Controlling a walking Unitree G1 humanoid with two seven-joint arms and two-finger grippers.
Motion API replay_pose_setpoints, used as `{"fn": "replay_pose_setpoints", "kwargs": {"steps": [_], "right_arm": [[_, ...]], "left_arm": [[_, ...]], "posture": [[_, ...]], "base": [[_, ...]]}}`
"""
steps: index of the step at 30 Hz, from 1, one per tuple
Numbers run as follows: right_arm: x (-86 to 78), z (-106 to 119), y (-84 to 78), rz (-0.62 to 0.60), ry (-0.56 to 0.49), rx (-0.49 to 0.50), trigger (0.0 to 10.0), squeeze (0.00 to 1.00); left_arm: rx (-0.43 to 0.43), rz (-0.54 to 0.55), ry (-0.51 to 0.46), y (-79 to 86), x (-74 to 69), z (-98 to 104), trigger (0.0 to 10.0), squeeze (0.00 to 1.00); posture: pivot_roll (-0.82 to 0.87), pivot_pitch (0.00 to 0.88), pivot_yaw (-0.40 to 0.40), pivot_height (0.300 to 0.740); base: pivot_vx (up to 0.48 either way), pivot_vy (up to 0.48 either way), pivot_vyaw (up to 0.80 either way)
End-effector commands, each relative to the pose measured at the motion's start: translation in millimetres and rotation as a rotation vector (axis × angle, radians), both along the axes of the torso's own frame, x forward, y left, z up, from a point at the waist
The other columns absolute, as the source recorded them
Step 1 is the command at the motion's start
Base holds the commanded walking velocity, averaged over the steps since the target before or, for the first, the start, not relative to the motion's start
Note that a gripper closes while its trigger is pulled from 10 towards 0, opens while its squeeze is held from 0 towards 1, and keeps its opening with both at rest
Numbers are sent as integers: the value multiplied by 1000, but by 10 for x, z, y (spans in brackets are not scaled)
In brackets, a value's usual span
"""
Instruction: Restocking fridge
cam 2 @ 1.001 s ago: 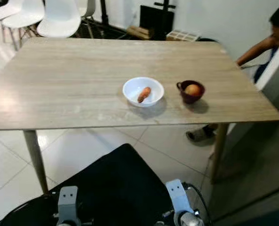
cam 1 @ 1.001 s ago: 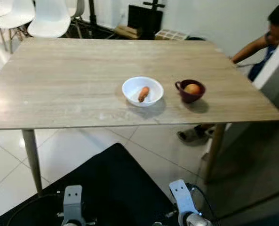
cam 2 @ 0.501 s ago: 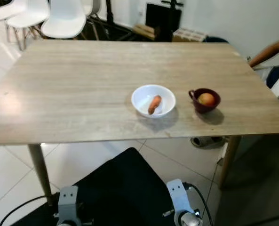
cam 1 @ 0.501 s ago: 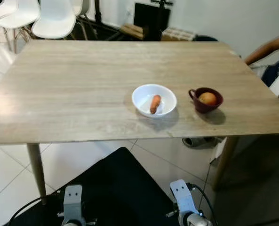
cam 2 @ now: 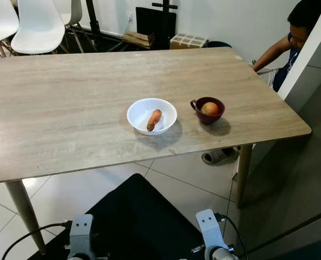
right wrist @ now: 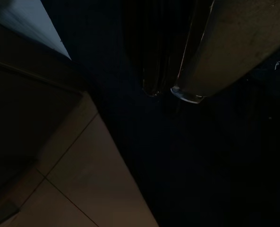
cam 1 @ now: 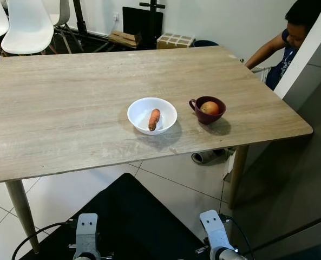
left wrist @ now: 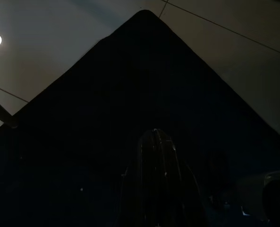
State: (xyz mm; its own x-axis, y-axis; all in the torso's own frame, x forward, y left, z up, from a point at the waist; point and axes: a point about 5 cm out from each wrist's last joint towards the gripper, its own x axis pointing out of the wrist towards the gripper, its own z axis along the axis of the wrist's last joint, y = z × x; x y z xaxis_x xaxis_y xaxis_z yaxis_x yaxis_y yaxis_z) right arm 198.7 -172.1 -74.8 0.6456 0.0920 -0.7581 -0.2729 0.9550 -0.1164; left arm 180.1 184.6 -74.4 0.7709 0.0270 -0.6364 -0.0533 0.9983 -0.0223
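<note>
Left hand (left wrist: 155, 142): one, hanging low over a black mat (left wrist: 130, 118); the left wrist view is too dark to tell whether its fingers are parted or closed.
Right hand (right wrist: 151, 80): one, hanging idle beside the robot's body; its grip cannot be told either. The right wrist view adds pale floor tiles (right wrist: 97, 175) under it.
The eye views give what the wrist views lack: the two silver arms, left arm (cam 1: 86, 238) and right arm (cam 1: 215, 238), both down below the near edge of the table (cam 1: 68, 97).
Table: one, light wood, on slim legs.
White bowl (cam 1: 152, 115): one, on the table toward its near edge, right of its middle.
Carrot (cam 1: 154, 119): one, lying inside the white bowl.
Dark red cup (cam 1: 207, 110): one, on the table just right of the white bowl, apart from it, handle toward the bowl.
Round yellow-orange fruit (cam 1: 209, 108): one, inside the cup.
White chairs (cam 1: 29, 27): at least two, beyond the table's far left corner.
Person (cam 1: 287, 38): one, seated past the table's far right corner, an arm reaching toward it.
</note>
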Motion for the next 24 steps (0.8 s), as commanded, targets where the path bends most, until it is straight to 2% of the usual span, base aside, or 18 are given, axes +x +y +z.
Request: {"fn": "replay_pose_setpoints", "kwargs": {"steps": [1, 11, 21, 24], "right_arm": [[-35, -18, -21, -10, 11, -6, 10000, 0], [-22, -12, -3, -2, 6, -4, 10000, 0], [-9, -6, 1, -1, 4, -4, 10000, 0], [-15, -9, 1, -2, 4, -5, 10000, 0]], "left_arm": [[17, -15, 26, 10, -58, -32, 10000, 0], [28, 7, 39, 31, -72, -42, 10000, 0], [21, 7, 31, 23, -56, -33, 10000, 0], [26, 14, 13, 18, -37, -18, 10000, 0]], "posture": [[-71, 83, -22, 740], [-65, 87, -28, 740], [-64, 88, -26, 740], [-65, 89, -26, 740]], "base": [[0, 0, 0], [0, 0, 0], [306, 0, 0], [0, 0, 0]]}}
